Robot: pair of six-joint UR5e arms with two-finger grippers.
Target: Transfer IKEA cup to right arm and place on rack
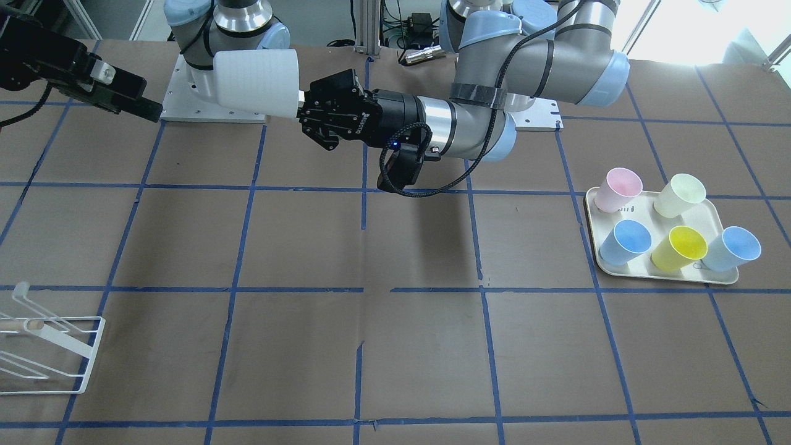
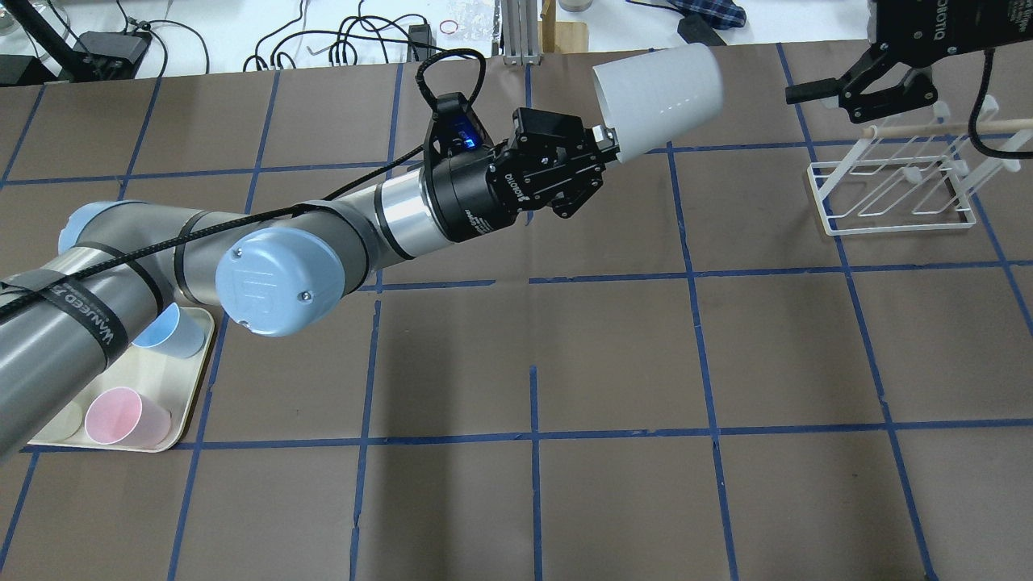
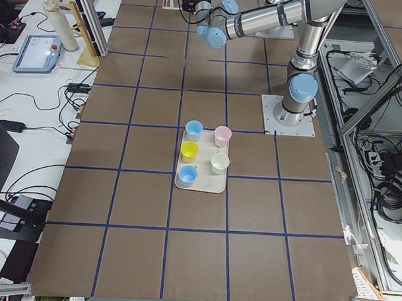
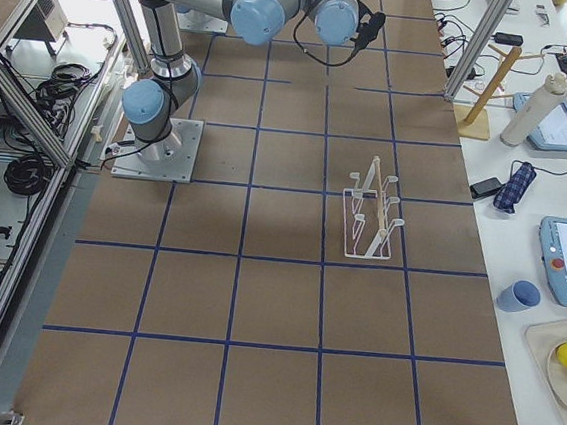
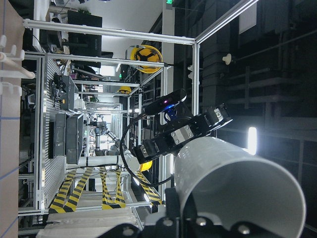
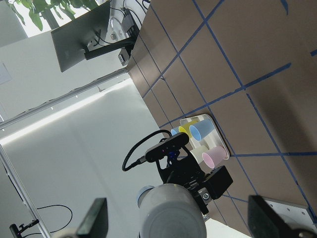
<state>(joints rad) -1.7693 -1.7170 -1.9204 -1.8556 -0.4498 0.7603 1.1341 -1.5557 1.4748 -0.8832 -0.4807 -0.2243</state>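
The pale grey IKEA cup (image 2: 658, 93) lies on its side high above the table, held at its rim by my left gripper (image 2: 601, 137), which is shut on it. In the front view the cup (image 1: 256, 80) points its closed base away from the left gripper (image 1: 301, 105), toward my right gripper (image 1: 133, 93). The right gripper (image 2: 863, 95) is open and empty, a short gap from the cup's base. In the right wrist view the cup's base (image 6: 171, 210) shows between the spread fingers (image 6: 96, 220). The white wire rack (image 2: 888, 186) stands on the table.
A cream tray (image 1: 592, 225) on the robot's left side holds several cups: pink (image 1: 618, 188), cream (image 1: 680, 194), yellow (image 1: 680, 247) and two light blue. The left arm partly covers the tray (image 2: 190, 395) in the overhead view. Blue tape lines grid the brown table.
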